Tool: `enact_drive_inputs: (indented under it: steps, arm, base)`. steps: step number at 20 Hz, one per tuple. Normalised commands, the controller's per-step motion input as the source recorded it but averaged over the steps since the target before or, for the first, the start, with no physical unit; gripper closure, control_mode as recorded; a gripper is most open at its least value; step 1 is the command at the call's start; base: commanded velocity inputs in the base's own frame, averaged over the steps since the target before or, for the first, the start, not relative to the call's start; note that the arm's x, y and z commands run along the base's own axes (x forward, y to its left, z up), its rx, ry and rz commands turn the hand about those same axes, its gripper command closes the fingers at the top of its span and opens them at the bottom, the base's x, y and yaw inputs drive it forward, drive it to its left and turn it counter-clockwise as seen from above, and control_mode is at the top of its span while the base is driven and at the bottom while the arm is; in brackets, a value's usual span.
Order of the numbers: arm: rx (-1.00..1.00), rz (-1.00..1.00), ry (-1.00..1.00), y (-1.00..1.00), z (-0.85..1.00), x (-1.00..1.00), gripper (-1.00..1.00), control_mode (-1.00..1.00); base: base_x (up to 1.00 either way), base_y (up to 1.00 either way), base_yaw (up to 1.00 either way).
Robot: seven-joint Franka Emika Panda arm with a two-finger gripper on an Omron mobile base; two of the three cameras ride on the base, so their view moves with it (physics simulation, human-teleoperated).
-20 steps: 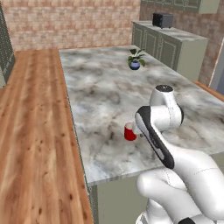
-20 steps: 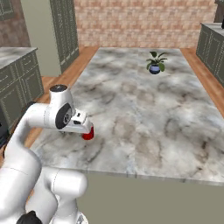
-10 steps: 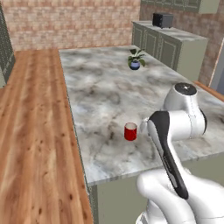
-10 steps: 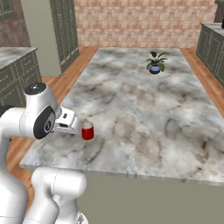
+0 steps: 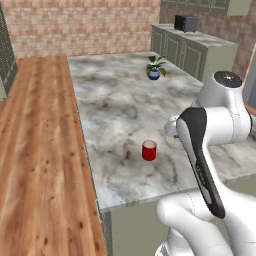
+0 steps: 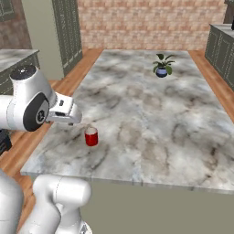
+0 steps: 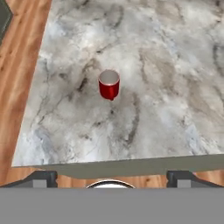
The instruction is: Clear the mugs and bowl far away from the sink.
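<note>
1 red mug (image 5: 149,150) upright on marble counter (image 5: 120,100), 1 potted plant (image 5: 154,67) far end.
Gripper (image 7: 111,176) jaws wide apart, empty, away from mug.

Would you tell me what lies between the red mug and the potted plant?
Only bare marble countertop lies between red mug and potted plant, seen in the right base view.

pretty clearly a home kitchen: big marble-topped island (image 5: 120,105) on a wood plank floor (image 5: 35,150), brick wall (image 6: 141,23) at the back, grey-green cabinets (image 5: 175,47) along the side with a small dark appliance (image 5: 185,22) on the counter, and a little potted plant (image 6: 162,65)
</note>
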Motion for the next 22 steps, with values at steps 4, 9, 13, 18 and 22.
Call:
enact_drive_inputs:
  steps: [4, 9, 13, 18, 22]
  arm:
    - [0.0, 0.07, -0.1, 0.0, 0.21, -0.08, -1.0, 1.0]
    - [0.0, 0.0, 0.0, 0.0, 0.0, 0.0, -1.0, 1.0]
    - [0.0, 0.0, 0.0, 0.0, 0.0, 0.0, -1.0, 1.0]
    - [0.0, 0.0, 0.0, 0.0, 0.0, 0.0, -1.0, 1.0]
    - [0.0, 0.0, 0.0, 0.0, 0.0, 0.0, -1.0, 1.0]
  base:
    - [-0.13, 0.02, 0.14]
    - [0.03, 0.25, 0.76]
    - [0.0, 0.42, 0.88]
    - [0.0, 0.06, 0.99]
    - [0.0, 0.0, 1.0]
